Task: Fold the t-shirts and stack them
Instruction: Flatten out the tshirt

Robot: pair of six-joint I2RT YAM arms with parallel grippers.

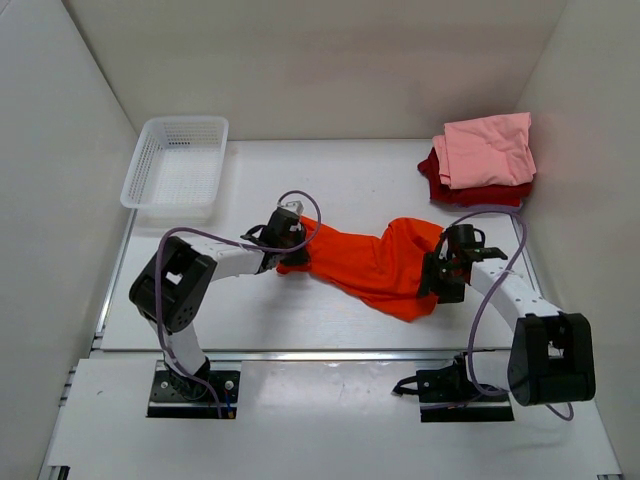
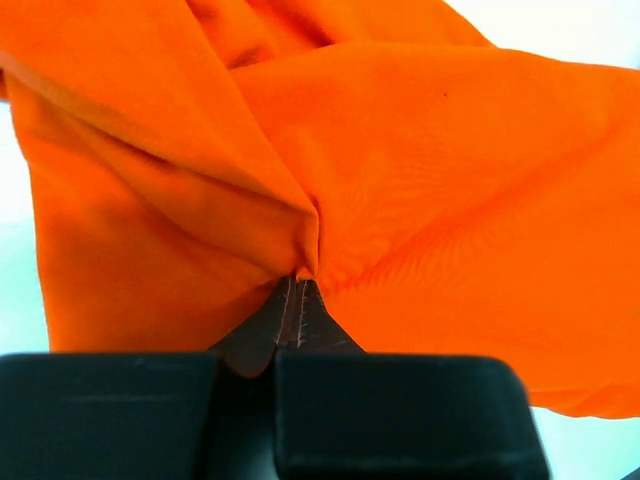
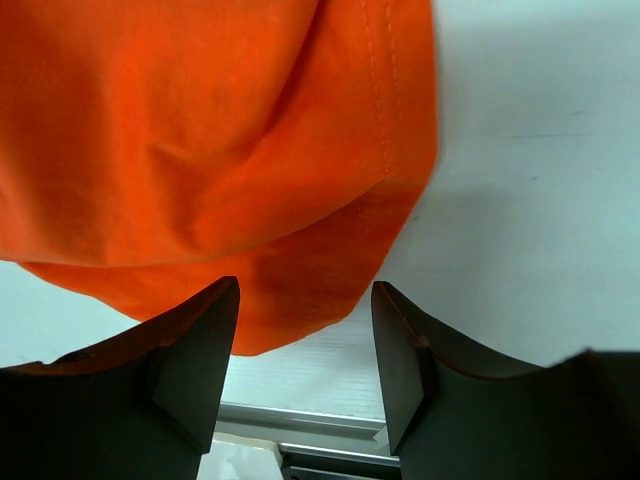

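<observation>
The bright orange t-shirt [image 1: 375, 262] lies bunched across the middle of the table. My left gripper [image 1: 292, 252] is shut on its left end; in the left wrist view the closed fingertips [image 2: 297, 290] pinch a gathered fold of the orange cloth [image 2: 430, 180]. My right gripper [image 1: 432, 272] is open at the shirt's right end; in the right wrist view [image 3: 305, 300] its jaws stand wide apart with the orange hem [image 3: 300, 260] just beyond them, not gripped. The light pink t-shirt [image 1: 490, 148] lies folded on top of the folded dark red t-shirt [image 1: 470, 192] at the back right.
A white mesh basket [image 1: 177, 163] stands at the back left. White walls close in the table on the left, back and right. A metal rail [image 1: 300, 352] runs along the table's near edge in front of the arm bases.
</observation>
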